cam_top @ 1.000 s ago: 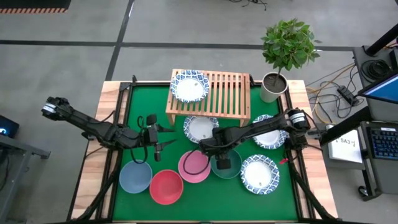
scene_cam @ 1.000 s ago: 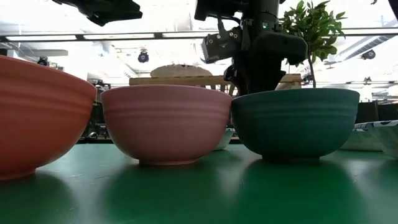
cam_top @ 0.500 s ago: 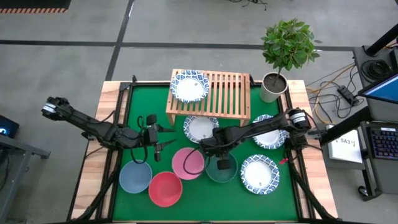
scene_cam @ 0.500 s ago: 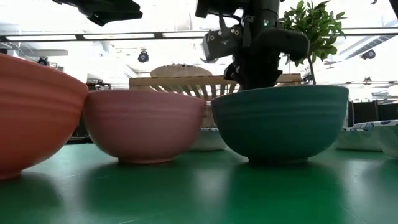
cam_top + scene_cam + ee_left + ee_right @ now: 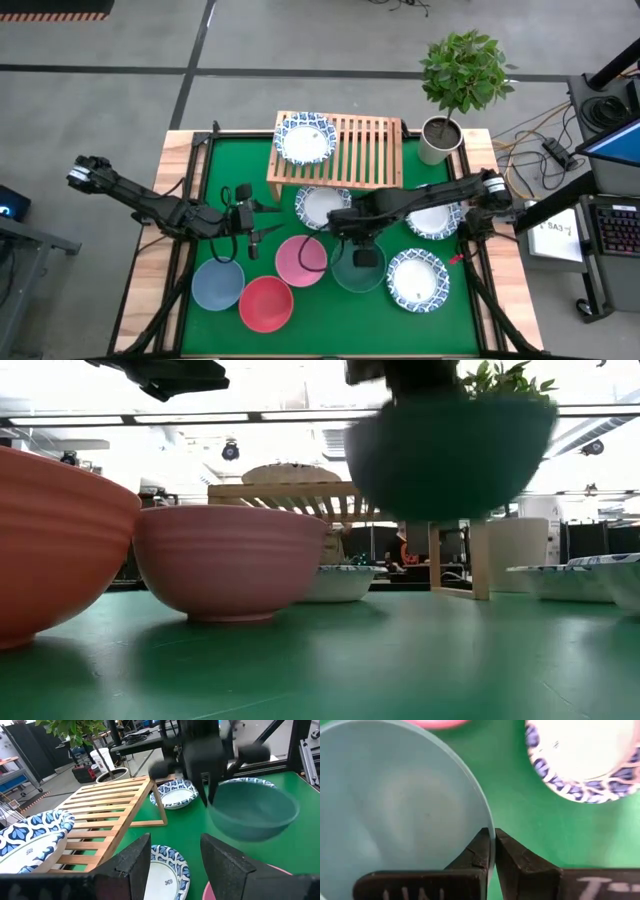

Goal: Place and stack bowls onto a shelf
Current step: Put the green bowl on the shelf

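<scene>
So the right gripper (image 5: 491, 845) is clamped on the rim of the dark green bowl (image 5: 358, 266), one finger inside the wall and one outside, and from table height you can see the green bowl (image 5: 450, 445) hanging clear of the green surface (image 5: 320, 325). It's in the air on the side of the shelf (image 5: 360, 150) nearest the camera-side edge, with a white patterned bowl (image 5: 322, 206) sitting between it and the shelf's front legs.

The key thing for the next move, I'd say: the shelf lies straight ahead of the held bowl, farther back, and its top is about level with or slightly below the bowl's base, though that's hard to judge. One white patterned bowl (image 5: 304, 139) already sits on the shelf's left end, so the middle and right slats are bare. The right arm is clearly the nearer one for this, since it already has the bowl.

The left gripper (image 5: 262, 222) waits off to the shelf's front left, fingers spread, holding nothing. The pink bowl (image 5: 301, 261), red bowl (image 5: 266, 301) and blue-grey bowl (image 5: 218, 284) are still down on the surface, well in front of the shelf.
</scene>
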You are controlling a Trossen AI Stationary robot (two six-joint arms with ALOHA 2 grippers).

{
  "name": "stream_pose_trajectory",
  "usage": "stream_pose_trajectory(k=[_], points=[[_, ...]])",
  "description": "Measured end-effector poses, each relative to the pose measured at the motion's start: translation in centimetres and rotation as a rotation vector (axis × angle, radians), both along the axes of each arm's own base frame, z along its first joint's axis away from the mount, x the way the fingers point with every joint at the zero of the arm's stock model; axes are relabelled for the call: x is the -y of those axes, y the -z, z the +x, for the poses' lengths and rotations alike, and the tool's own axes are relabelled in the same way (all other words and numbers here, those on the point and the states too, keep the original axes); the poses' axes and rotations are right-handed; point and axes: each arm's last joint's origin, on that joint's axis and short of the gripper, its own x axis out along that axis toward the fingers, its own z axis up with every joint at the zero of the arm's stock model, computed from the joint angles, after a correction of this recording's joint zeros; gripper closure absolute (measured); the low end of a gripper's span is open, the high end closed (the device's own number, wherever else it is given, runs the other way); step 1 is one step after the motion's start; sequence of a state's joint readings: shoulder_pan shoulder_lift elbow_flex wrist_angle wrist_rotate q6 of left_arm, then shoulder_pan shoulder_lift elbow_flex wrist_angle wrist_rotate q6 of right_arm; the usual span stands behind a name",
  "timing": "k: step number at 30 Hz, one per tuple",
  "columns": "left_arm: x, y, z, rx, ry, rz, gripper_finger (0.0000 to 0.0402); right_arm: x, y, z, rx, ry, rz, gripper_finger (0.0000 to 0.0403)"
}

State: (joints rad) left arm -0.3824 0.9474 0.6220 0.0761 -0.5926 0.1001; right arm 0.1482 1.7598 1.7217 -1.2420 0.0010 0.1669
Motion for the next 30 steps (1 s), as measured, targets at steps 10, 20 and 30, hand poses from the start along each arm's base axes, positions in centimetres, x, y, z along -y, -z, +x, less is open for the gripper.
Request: stream_pose_trajectory(k=[10, 20, 30], points=[[0.0, 0.0, 0.0, 0.0, 0.0, 0.0, 0.0247, 4.0, -10.0, -2.1, 0.26, 0.296, 0.065, 0.0392], [0.0, 0.1, 0.0, -0.004, 0.0, 0.002, 0.0247, 12.7, -12.9, -5.9, 0.244, 0.626, 0.009, 0.0392], [0.0, 0.0, 0.0, -0.004, 0.0, 0.002, 0.0247, 21.5, -12.5, -9.7, 0.218, 0.825, -0.058, 0.0392]])
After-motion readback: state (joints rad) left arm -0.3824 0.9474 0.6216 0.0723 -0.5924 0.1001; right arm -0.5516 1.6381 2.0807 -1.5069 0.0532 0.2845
